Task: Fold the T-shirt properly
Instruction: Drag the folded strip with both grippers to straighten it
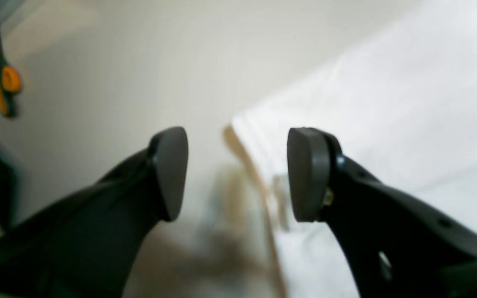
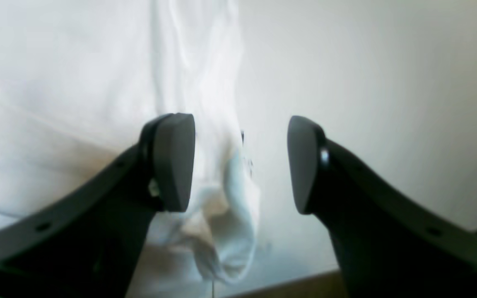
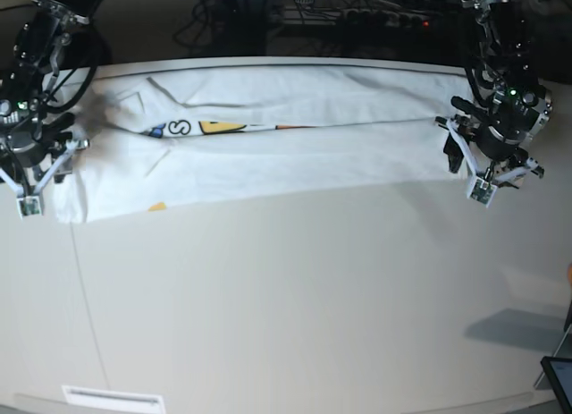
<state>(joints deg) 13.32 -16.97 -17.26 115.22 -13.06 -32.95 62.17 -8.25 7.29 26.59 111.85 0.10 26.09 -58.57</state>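
Observation:
The T-shirt [image 3: 295, 155] lies on the table as a long white strip running left to right, with a thin band of colourful print [image 3: 206, 126] showing along a fold. My left gripper [image 3: 483, 177] is open at the shirt's right end. In the left wrist view its jaws [image 1: 238, 174] straddle the shirt's edge [image 1: 387, 103]. My right gripper [image 3: 36, 186] is open at the shirt's left end. In the right wrist view [image 2: 240, 161] a bunched corner of white fabric [image 2: 222, 215] lies between the fingers, with more shirt [image 2: 56, 82] to the left. Neither gripper holds anything.
Scissors with orange handles [image 1: 6, 87] lie beyond the shirt's right end. Cables and a power strip [image 3: 384, 16] run behind the table. A dark device [image 3: 559, 374] sits at the front right corner. A white label [image 3: 112, 399] is at the front left edge.

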